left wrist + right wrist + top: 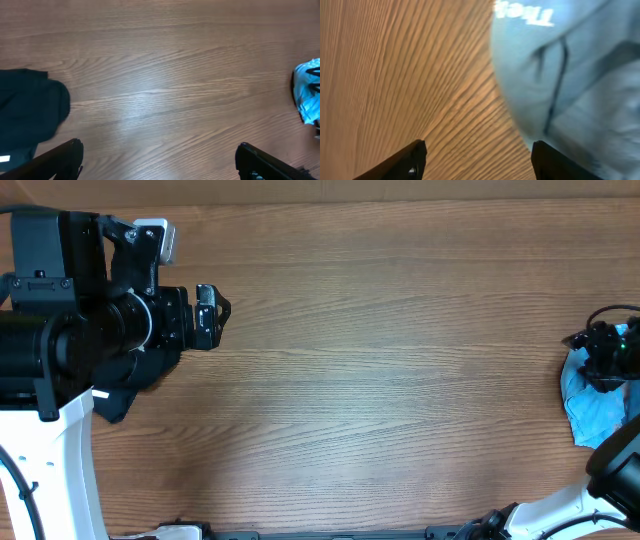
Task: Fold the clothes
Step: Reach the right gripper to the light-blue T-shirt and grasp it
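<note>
From overhead, the wooden worktop (380,380) carries two garments, one at each side. A black garment (115,402) lies mostly hidden under the left arm (60,330) at the left edge, and a light-blue T-shirt (590,408) lies bunched at the right edge, partly under the right arm (620,460). The left arm's jaws point right over bare wood, standing apart and holding nothing. The right arm's jaws sit over the T-shirt, too dark and small here to read. In the left wrist view, the two fingers (57,161) stand wide apart at the near edge with only wood between them. The black garment (27,110) is heaped at the left and the light-blue T-shirt (307,92) is far off at the right. In the right wrist view, the fingers (412,161) are apart and clamped on nothing. The light-blue T-shirt (570,75), rumpled and showing pale lettering, fills the right side, its edge just beside one finger. Judging by this, the folding has hardly begun: neither garment is spread flat or folded, so everything is left to do. By count there are two garments, one black and one light-blue, and two arms.
</note>
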Tool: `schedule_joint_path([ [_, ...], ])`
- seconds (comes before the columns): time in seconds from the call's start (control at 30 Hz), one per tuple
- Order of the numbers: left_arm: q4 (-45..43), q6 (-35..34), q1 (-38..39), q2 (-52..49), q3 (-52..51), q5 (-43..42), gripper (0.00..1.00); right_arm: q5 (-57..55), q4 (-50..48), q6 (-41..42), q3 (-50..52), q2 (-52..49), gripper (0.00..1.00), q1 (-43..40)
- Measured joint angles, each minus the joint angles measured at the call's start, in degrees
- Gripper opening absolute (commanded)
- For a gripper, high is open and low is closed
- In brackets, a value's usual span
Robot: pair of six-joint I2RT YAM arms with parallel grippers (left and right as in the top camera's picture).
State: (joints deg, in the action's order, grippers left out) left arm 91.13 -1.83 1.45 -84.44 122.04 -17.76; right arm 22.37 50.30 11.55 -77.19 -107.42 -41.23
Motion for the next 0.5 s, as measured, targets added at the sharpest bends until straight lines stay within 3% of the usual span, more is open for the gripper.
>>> schedule_joint_path([
  [0.17,-0.2,0.8,0.0,-0.3,0.0,0.0,1.00,-0.2,1.5,2.2,0.0,0.2,0.75,-5.2],
  [0.33,0.0,0.8,0.0,-1.8,0.0,0.0,1.00,-6.8,5.0,6.8,0.0,0.2,0.70,-5.2],
  [0.43,0.7,0.8,0.0,-1.8,0.0,0.0,1.00,-10.9,6.2,10.2,0.0,0.3,0.45,-4.8],
  [0.5,0.8,0.8,0.0,-1.9,0.0,0.0,1.00,-11.1,6.0,11.1,0.0,0.3,0.16,-4.8],
])
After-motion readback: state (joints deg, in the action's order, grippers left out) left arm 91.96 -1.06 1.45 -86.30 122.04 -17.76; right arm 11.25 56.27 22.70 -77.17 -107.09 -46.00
